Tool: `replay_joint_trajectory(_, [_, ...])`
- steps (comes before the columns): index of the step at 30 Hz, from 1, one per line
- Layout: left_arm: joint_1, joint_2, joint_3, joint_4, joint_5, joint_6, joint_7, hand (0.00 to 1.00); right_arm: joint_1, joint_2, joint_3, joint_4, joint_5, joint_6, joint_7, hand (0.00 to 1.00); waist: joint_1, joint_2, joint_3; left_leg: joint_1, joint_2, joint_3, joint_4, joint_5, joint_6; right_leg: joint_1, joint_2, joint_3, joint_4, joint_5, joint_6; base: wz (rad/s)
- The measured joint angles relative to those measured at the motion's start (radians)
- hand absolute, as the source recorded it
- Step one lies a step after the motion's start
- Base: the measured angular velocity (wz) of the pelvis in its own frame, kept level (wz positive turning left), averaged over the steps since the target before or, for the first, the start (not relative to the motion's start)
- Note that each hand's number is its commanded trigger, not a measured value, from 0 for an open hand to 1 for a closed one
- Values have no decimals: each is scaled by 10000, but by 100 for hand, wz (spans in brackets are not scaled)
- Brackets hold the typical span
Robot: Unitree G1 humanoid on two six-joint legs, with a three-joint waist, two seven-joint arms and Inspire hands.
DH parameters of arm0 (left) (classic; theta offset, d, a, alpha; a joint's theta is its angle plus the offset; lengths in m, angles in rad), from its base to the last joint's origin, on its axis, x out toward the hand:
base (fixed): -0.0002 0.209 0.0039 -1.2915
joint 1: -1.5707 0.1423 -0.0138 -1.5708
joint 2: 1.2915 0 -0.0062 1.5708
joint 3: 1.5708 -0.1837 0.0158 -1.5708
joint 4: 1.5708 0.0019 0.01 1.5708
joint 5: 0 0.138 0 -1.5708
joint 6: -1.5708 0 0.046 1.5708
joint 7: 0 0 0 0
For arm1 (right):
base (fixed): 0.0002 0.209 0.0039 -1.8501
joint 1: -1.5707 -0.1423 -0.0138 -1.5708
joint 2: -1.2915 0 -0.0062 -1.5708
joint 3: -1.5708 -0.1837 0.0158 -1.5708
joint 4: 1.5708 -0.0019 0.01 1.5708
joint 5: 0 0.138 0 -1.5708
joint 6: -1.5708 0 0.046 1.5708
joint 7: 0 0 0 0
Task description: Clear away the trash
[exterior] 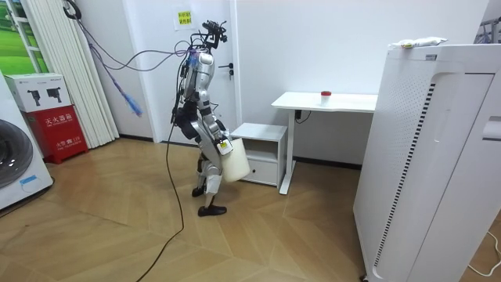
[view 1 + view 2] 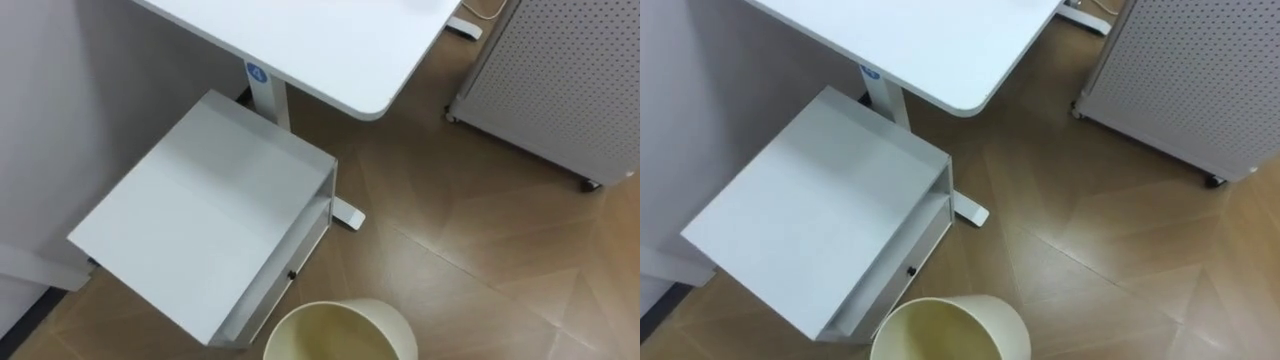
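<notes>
Approach, judging by the layout: carrying bin (image 2: 340, 332) up to desk (image 2: 320, 50), with a small red item (image 1: 326, 95), likely the garbage, lying on the desk top well apart from the bin. Standing with knees bent just beside cabinet (image 2: 210, 230), facing the desk. Holding the bin low in front at hip height, right hand (image 1: 224, 147) at its wall; not being able to tell the fingers' set or grip. Finding the bin's inside bare as far as visible. Probably doing best by stepping round the cabinet's corner rather than brushing it, keeping the rim level and below the desk edge, and bringing the mouth right under the edge nearest the item, so needing only a short drop. Watching for the desk foot (image 2: 349, 214) on the floor (image 2: 480, 260) and the panel (image 2: 560, 80) on castors to the right. Handling a round, thin-walled cream bin, smooth, likely light plastic and prone to tilting if gripped on one side; working among a flat white top with a rounded corner, a boxy white cabinet with a drawer (image 2: 285, 285) low in its front, a grey perforated panel, and glossy wood-pattern planks.
</notes>
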Motion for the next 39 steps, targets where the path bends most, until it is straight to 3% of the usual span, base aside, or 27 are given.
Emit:
replay_joint_trajectory(5, [-35, -94, 339, -186, 431, 17, 175, 0, 129, -6, 7, 1, 8, 0, -36, 100, 287, 82, -49, 221, 3, 11, -54, 15, -29, 209, 15, -72, -39, 21, -24, 0])
replay_joint_trajectory(8, [95, 94, 776, -876, 1364, -3, 332, 0, 261, -17, -92, 26, -77, -19, 24, 100, 417, 142, -76, 452, 11, 7, -159, 25, -48, 457, 57, -87, -198, 73, -34, -2])
replay_joint_trajectory(15, [59, -4, 1620, -1537, 3396, -279, 1250, 0, 387, -36, -395, 296, -484, -56, 134, 100, 431, 261, -50, 1066, 5, 67, -469, 44, -43, 1122, 107, -86, -690, 253, 55, -4])
replay_joint_trajectory(22, [-103, -21, 1729, -2274, 3662, -780, 1779, 0, 393, -98, -497, 453, -481, -58, 307, 100, 397, 302, 16, 1813, -42, 171, -773, 36, -53, 1829, 141, -75, -1003, 274, 92, -3])
replay_joint_trajectory(24, [-104, -34, 1697, -2532, 3844, -857, 1788, 0, 435, -109, -837, 446, -451, -54, 451, 100, 303, 340, 81, 2003, -70, 174, -864, 32, -56, 2027, 131, -81, -1106, 288, 119, 0])
replay_joint_trajectory(33, [-93, 103, 1537, -3193, 3879, -911, 1790, 0, 706, -126, -1549, 499, -484, -54, 621, 100, -197, 360, 88, 3481, -342, 436, -1662, 31, -50, 3254, -4, 0, -1647, 293, 292, -6])
replay_joint_trajectory(39, [-95, 340, 1811, -4240, 3928, -934, 1899, 0, 896, -193, -1845, 463, -495, -57, 520, 100, -185, 373, 74, 4240, -355, 670, -2017, 27, -49, 3848, 15, 94, -1900, 327, 389, -14])
